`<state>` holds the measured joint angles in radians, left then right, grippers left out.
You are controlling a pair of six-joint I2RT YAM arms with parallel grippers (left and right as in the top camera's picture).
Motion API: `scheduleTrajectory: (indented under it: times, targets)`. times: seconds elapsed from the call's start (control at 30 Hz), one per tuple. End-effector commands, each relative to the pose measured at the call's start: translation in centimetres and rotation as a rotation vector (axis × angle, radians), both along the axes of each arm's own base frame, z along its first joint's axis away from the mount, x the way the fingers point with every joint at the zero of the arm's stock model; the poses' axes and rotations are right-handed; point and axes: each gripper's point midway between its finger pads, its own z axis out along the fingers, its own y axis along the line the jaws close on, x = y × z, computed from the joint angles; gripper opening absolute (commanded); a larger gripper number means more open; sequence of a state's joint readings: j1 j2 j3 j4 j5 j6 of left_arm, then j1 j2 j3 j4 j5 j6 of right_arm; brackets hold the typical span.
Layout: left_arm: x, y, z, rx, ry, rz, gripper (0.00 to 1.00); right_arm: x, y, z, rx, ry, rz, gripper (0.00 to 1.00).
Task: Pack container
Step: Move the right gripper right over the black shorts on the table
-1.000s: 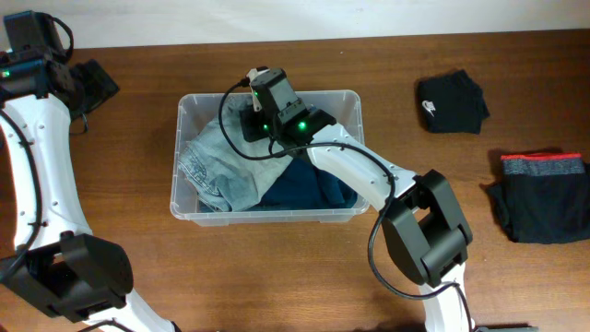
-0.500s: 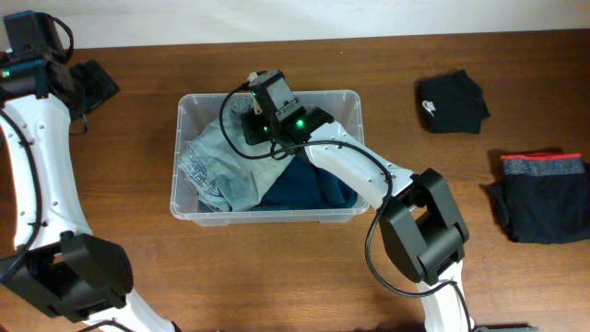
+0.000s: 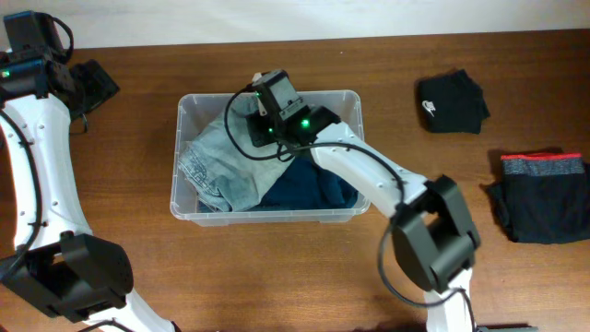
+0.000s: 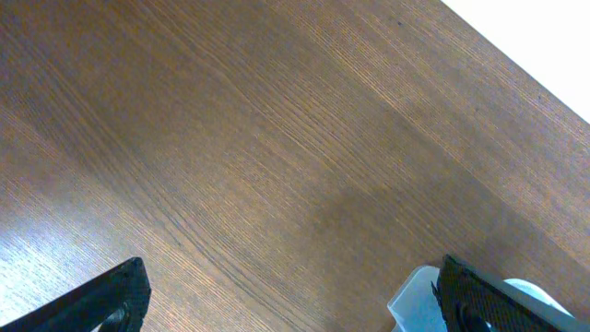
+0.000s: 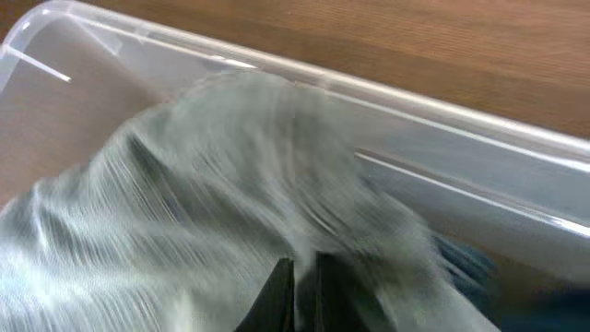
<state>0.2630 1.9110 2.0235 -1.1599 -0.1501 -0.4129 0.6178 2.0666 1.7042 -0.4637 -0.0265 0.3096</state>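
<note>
The container (image 3: 346, 101), a clear plastic bin, stands mid-table and holds light blue jeans (image 3: 217, 166) on its left and a dark blue garment (image 3: 309, 184) on its right. My right gripper (image 3: 251, 122) reaches into the bin's back part, shut on a fold of the jeans. In the right wrist view its fingertips (image 5: 297, 277) pinch the blurred pale denim (image 5: 166, 203), with the bin's rim (image 5: 387, 92) behind. My left gripper (image 3: 92, 83) hovers open over bare table at the far left. Its wrist view shows the gripper (image 4: 295, 300) spread wide and a bin corner (image 4: 413, 302).
A folded black garment with a white logo (image 3: 452, 101) lies at the back right. A black garment with a red and grey band (image 3: 542, 195) lies at the right edge. The table's back edge (image 3: 369, 35) meets a white wall.
My right wrist has shifted slightly right with the denim fold, and its elbow has swung a little right. The left arm has not moved.
</note>
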Motion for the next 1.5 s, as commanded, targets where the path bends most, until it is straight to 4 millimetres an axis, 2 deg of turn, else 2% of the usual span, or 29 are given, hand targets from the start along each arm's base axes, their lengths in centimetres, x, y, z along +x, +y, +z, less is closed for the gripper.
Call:
scheduleTrajectory:
  times: [0.0,0.1,0.17,0.23,0.33,0.37,0.43,0.5,0.57,0.6,0.73,0.9,1.17,1.47]
  targets:
    - [0.1,0.1,0.0,-0.002,-0.004,0.013,0.99,0.5,-3.4,8.8,0.011,-0.175,-0.098,0.04]
    - [0.1,0.1,0.0,-0.002,-0.004,0.013,1.0,-0.3,-6.9,13.9,0.036,-0.235,-0.2,0.05]
    - [0.1,0.1,0.0,-0.002,-0.004,0.014,0.99,-0.9,-9.7,16.3,0.056,-0.245,-0.286,0.05]
    - [0.1,0.1,0.0,-0.002,-0.004,0.013,0.99,-1.6,-12.5,18.0,0.073,-0.241,-0.353,0.06]
    - [0.1,0.1,0.0,-0.002,-0.004,0.013,0.99,-3.0,-17.9,19.5,0.08,-0.207,-0.473,0.14]
    - [0.1,0.1,0.0,-0.002,-0.004,0.013,0.99,-3.5,-19.5,19.8,0.077,-0.195,-0.51,0.19]
    - [0.1,0.1,0.0,-0.002,-0.004,0.013,0.99,-4.5,-22.7,20.0,0.061,-0.169,-0.573,0.41]
    - [0.1,0.1,0.0,-0.002,-0.004,0.013,0.99,-5.6,-25.9,19.9,0.044,-0.133,-0.646,0.58]
    - [0.1,0.1,0.0,-0.002,-0.004,0.013,0.99,-6.8,-28.7,19.3,0.043,-0.077,-0.73,0.88]
    - [0.1,0.1,0.0,-0.002,-0.004,0.013,0.99,-7.4,-29.8,18.9,0.043,-0.048,-0.758,0.99]
    - [0.1,0.1,0.0,-0.002,-0.004,0.013,0.99,-8.9,-33.5,17.1,0.078,0.081,-0.833,0.99]
    - [0.1,0.1,0.0,-0.002,-0.004,0.013,0.99,-10.2,-37.0,15.6,0.218,0.22,-0.898,0.99]
    - [0.1,0.1,0.0,-0.002,-0.004,0.013,0.99,-11.8,-42.4,15.6,0.444,0.287,-1.06,0.99]
    - [0.1,0.1,0.0,-0.002,-0.004,0.013,0.99,-15.5,-48.1,14.7,0.495,0.323,-1.268,0.99]
